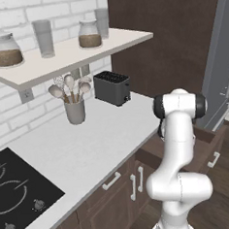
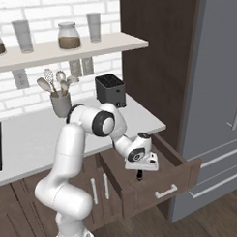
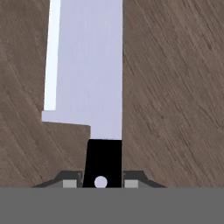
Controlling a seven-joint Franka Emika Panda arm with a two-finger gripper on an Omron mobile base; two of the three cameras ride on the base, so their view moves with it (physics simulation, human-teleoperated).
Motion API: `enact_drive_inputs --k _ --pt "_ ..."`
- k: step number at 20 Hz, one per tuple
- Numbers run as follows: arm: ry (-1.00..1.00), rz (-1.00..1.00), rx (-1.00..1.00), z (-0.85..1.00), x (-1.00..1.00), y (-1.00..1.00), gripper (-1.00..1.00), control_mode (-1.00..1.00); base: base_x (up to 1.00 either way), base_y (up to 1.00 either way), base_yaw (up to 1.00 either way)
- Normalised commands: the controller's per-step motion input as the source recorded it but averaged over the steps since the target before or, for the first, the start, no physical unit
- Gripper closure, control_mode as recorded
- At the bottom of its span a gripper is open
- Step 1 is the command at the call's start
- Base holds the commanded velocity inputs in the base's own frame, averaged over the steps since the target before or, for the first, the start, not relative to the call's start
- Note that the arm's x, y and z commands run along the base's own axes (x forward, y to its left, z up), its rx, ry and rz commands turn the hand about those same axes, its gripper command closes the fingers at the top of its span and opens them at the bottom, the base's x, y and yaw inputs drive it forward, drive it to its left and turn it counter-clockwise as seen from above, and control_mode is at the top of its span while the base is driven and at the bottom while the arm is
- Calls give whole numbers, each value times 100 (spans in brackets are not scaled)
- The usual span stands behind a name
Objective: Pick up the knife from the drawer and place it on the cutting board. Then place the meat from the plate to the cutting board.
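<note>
A: Looking at the white end effector (image 2: 139,175). Hanging low over the open dark brown wooden drawer (image 2: 161,186) at the right end of the desk (image 1: 89,142), pointing straight down into it.

B: Gripping anything?

A: Closing in tight on the kitchen knife with the long silver blade and black handle (image 3: 87,78). In the hand view, standing narrowly open, with the two dark fingertips (image 3: 72,183) sitting flush against either side of the handle, just behind the blade and level with the pale rivet.

B: And lying where, that knife?

A: Resting flat on the wood-grain floor of the drawer (image 3: 175,87), blade stretching away from the end effector (image 3: 101,181), handle nearest the fingers. Not looking lifted, as far as the hand view is showing.

B: Sitting where, the drawer itself?

A: Sticking out toward the near side, just under the desk edge, beside the tall grey refrigerator (image 2: 216,88) on the right.

B: Standing on the desk?

A: Far back, showing a black boxy toaster (image 1: 112,88) against the dark wall panel, and to its left a grey cylindrical holder with wooden spoons and a whisk (image 1: 75,111). Farther left, showing a black glass cooktop (image 1: 15,192) set into the desk. Above, carrying jars and glasses on a pale wall shelf (image 1: 68,57).
</note>
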Motion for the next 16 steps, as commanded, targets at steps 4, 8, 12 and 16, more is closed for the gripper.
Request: enact_drive_inputs --k 4,8,12,16 --pt "0 0 20 35 -10 -32 100 -100 0 0 0" --pt "0 4 21 70 0 -33 100 -100 0 0 0" --pt "0 3 12 66 0 -30 100 -100 0 0 0" --pt "3 5 5 64 0 -23 100 -100 0 0 0"
